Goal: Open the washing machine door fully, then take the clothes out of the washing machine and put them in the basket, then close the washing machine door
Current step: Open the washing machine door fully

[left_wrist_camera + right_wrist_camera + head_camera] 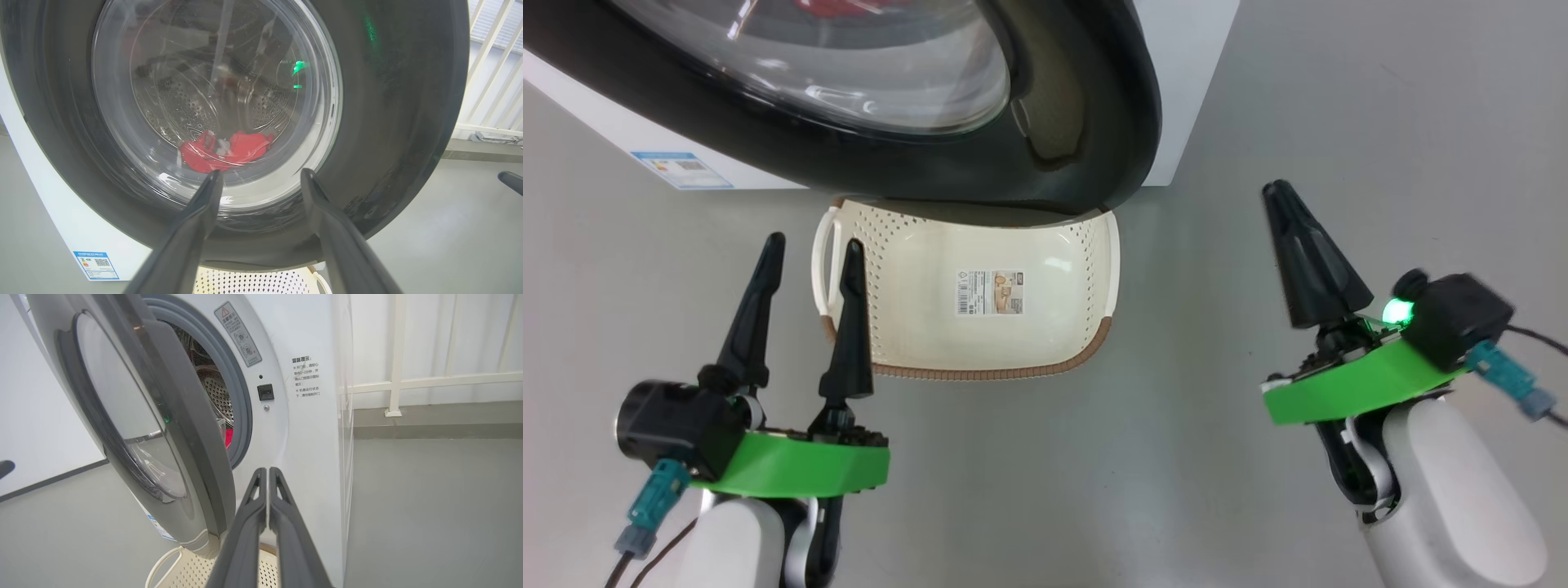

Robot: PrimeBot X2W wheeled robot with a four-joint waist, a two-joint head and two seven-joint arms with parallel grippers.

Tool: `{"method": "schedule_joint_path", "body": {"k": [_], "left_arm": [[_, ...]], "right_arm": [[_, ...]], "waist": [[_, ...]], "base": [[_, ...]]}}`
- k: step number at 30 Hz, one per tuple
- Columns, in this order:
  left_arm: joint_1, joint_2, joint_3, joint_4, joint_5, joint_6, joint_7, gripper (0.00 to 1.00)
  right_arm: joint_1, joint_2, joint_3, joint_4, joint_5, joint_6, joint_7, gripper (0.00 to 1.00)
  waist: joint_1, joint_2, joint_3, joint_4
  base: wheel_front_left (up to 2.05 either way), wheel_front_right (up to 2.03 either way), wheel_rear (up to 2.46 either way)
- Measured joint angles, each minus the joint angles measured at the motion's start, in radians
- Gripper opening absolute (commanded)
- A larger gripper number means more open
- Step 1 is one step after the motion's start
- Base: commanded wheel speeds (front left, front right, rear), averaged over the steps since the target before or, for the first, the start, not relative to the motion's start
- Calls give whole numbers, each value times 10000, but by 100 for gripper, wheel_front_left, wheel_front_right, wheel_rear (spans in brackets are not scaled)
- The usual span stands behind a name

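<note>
Holding our right claw (267, 473) pinched together on nothing, we face the edge of the glossy black-rimmed washing machine door (184, 437), ajar just left. Our left claw (261, 173) gapes wide, empty, before its bulging glass; soft red clothes (224, 151) lie beyond, perforated cream basket (1086, 269) beneath.

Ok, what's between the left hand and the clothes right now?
The washing machine door, only partly open. In the left wrist view the open left hand points at it, and the red clothes show through its glass.
</note>
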Motion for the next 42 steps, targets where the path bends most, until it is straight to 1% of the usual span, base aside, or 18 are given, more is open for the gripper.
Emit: {"method": "schedule_joint_path", "body": {"k": [3,9,13,15,20,22,25,28,32,33,34,37,39,42], "left_arm": [[1,0,0,-23,0,0,0,100],[1,0,-65,-52,-2,54,0,100],[1,-2,-105,-65,-2,54,0,100],[1,-2,-105,-77,-2,56,0,100],[2,-2,-104,-61,-2,58,0,100],[0,-2,-104,-58,-2,58,0,100],[-2,-2,-105,-54,0,56,0,100],[-6,-2,-115,-27,0,56,0,100],[-11,-2,-153,6,0,54,0,100],[-12,-2,-157,8,0,54,0,100],[-12,-2,-157,8,0,54,0,100],[-15,-2,-174,12,-2,54,0,100],[-17,-2,-182,17,0,54,0,100],[-20,-2,-194,44,-2,54,0,100]], "right_arm": [[-266,-8,10,176,2115,0,0,0],[-1340,-19,407,779,4263,-2,0,0],[-2052,-40,775,1308,6276,-2,4,0],[-2423,-44,934,1513,7204,-2,232,0],[-3368,-63,936,1787,9196,-2,1436,0],[-3705,-61,859,1864,10178,-2,2130,0],[-4185,-65,562,2182,11357,-2,3212,0],[-4684,-153,267,2830,12368,-2,4345,0],[-5283,-349,136,3822,13610,-4,6048,0],[-5425,-376,136,4010,13829,-4,6399,0],[-5425,-376,136,4010,13829,-4,6399,0],[-5892,-483,159,4385,14218,-4,7237,0],[-6132,-535,219,4451,14502,-4,7708,0],[-6354,-537,395,4475,14602,-4,8322,0]], "waist": [[0,0,14,29],[-1,0,27,130],[0,0,53,213],[0,0,77,241],[0,0,171,298],[0,0,227,314],[0,0,304,338],[0,0,361,371],[0,0,420,435],[0,0,437,450],[0,0,437,450],[0,0,491,498],[0,0,519,534],[0,0,540,583]], "base": [[0,0,0],[0,0,0],[0,0,0],[0,0,0],[0,0,0],[0,0,0],[0,0,0],[0,0,0],[0,0,0],[0,0,0],[0,0,0],[0,0,0],[0,0,0],[0,0,0]]}}
